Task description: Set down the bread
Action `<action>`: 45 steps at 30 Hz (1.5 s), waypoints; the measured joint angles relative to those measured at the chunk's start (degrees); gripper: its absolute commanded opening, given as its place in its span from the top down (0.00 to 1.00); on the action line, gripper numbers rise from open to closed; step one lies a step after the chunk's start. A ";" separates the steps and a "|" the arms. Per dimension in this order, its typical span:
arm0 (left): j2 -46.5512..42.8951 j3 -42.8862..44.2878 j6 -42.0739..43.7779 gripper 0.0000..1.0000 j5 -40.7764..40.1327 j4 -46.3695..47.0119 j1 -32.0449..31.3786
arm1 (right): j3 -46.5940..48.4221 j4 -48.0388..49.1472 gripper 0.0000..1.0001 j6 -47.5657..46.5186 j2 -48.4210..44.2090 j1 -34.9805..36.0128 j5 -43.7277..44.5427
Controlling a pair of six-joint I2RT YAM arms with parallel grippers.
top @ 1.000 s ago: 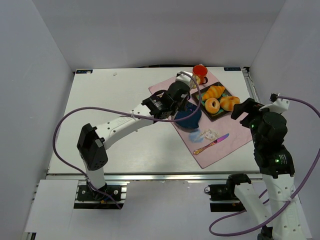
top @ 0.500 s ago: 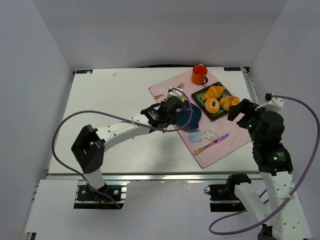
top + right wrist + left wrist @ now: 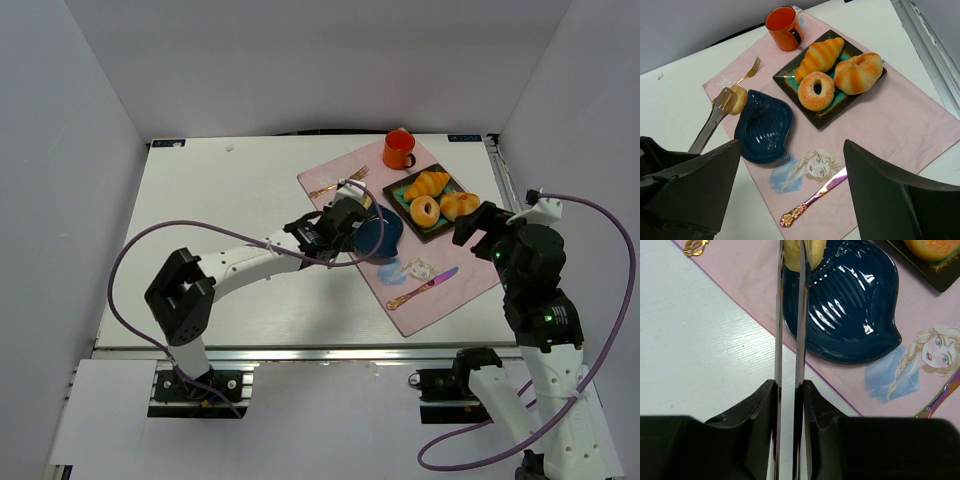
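Observation:
My left gripper (image 3: 343, 222) (image 3: 789, 386) is shut on metal tongs (image 3: 789, 315). The tongs' tips pinch the bread (image 3: 807, 252) (image 3: 739, 99), a small golden-tan bun, at the far left rim of the dark blue ribbed plate (image 3: 855, 305) (image 3: 764, 127) (image 3: 388, 236). The tongs (image 3: 715, 120) also show in the right wrist view. My right gripper (image 3: 478, 222) (image 3: 792, 165) is open and empty, hovering above the pink placemat (image 3: 900, 125) near the knife.
A black tray (image 3: 790, 82) holds a croissant (image 3: 820, 56), a ring bagel (image 3: 816, 90) and another striped pastry (image 3: 859, 72). An orange mug (image 3: 784, 27) stands behind it. A gold fork (image 3: 747, 74) and an iridescent knife (image 3: 815, 197) lie on the placemat.
My left gripper has drawn back from the tray side toward the near left, bringing the tongs over the blue plate's edge. My right gripper has shifted slightly left.

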 measured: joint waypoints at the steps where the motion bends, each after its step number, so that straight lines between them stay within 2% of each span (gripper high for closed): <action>1: 0.42 0.07 0.00 0.68 0.33 0.52 -0.02 | -0.11 -0.02 0.11 0.02 0.00 0.00 -0.02; 9: 4.46 0.02 -0.26 0.67 2.80 1.62 -0.13 | -0.33 -0.07 0.11 0.02 0.00 0.00 0.02; 13: 4.50 -0.04 -0.44 0.65 3.58 2.05 -0.63 | -0.48 -0.04 0.11 0.04 0.00 0.00 0.00; 23: 4.50 -0.15 -0.70 0.65 3.98 1.81 -2.71 | -1.62 -0.07 0.11 0.22 -0.15 0.00 0.00; 24: 4.50 -0.26 -0.87 0.64 3.98 1.84 -2.82 | -1.62 -0.07 0.11 0.22 -0.15 0.00 0.00; 26: 4.50 -0.42 -1.05 0.55 3.96 1.77 -3.10 | -1.73 -0.07 0.11 0.24 -0.22 0.00 -0.02; 27: 4.50 -0.42 -1.11 0.46 3.93 1.75 -3.19 | -1.86 -0.04 0.11 0.24 -0.26 0.00 -0.04; 29: 4.50 -0.42 -1.18 0.37 3.76 1.73 -3.32 | -2.12 -0.07 0.11 0.24 -0.28 0.00 -0.17; 45: 4.11 0.59 -1.53 0.36 1.99 -1.70 -4.57 | -2.27 -0.07 0.11 0.24 -0.61 0.00 -0.24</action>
